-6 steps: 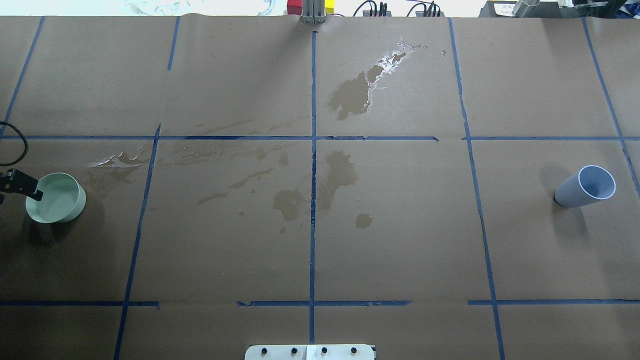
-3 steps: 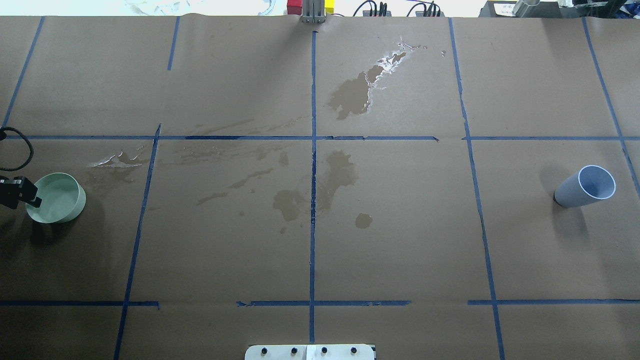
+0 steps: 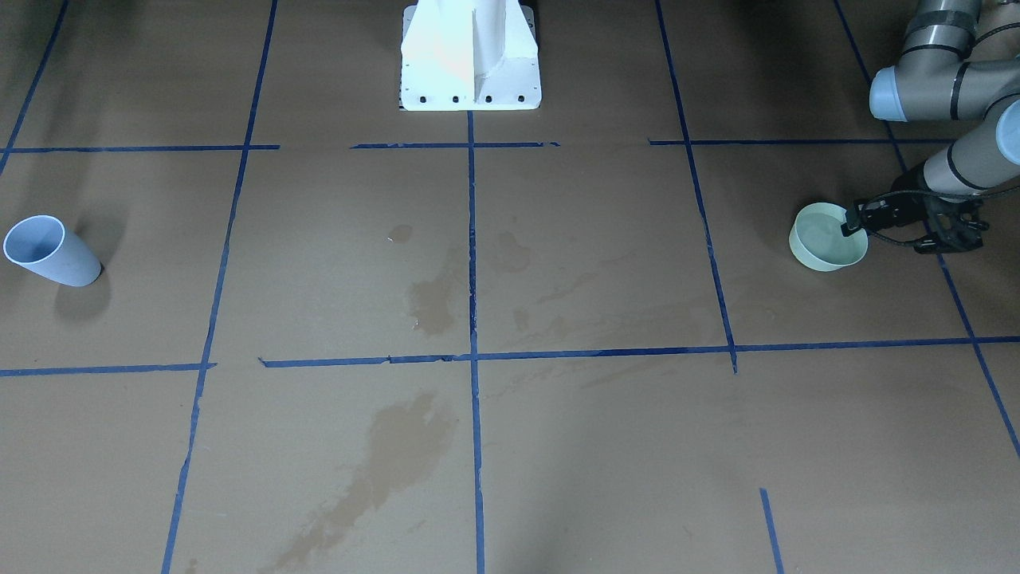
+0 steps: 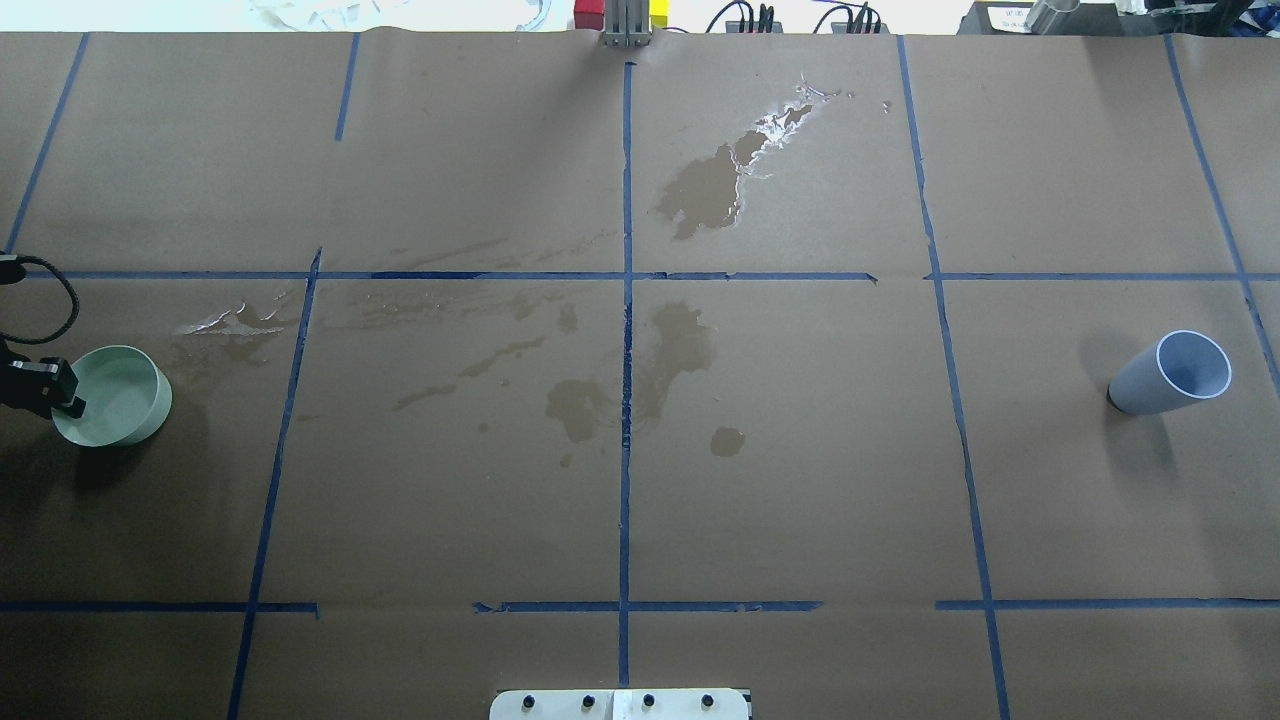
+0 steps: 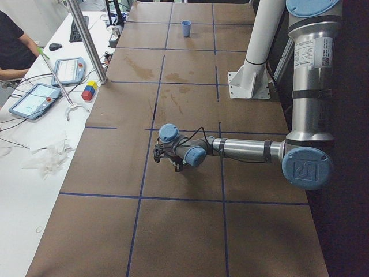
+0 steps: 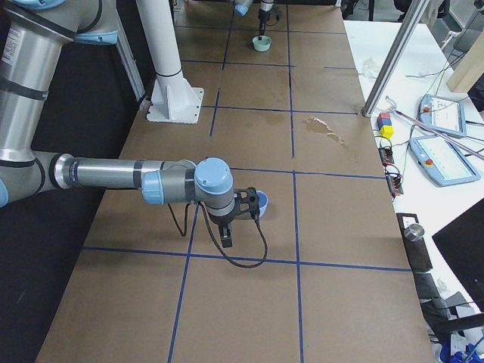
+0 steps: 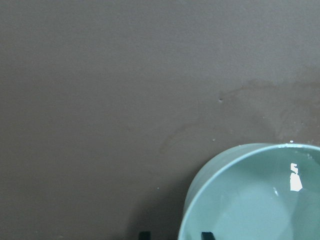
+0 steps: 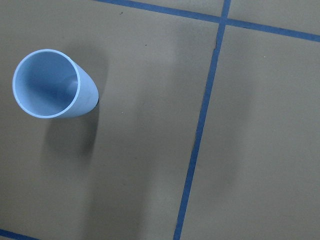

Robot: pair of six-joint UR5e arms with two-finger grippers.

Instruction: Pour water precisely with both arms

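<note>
My left gripper sits at the rim of the pale green round bowl, its jaws apart. In the left wrist view the two black fingertips straddle the bowl wall, one outside and one inside, with a gap on each side. The water lies in this bowl, glossy with one bright highlight.

My right gripper shows only in the right side view, just beside the light blue plastic cup. It is fully open. Its wrist view shows the cup standing alone on the surface.

The surface is brown paper divided by blue tape lines, with dark wet patches near the centre. The white bolted pedestal stands at the robot's edge. A white side table carries two tablets and coloured blocks, and a seated operator in black is beside it.

Since a second ago my left gripper has shifted slightly along the rim and levelled. Bowl and cup are unmoved.
</note>
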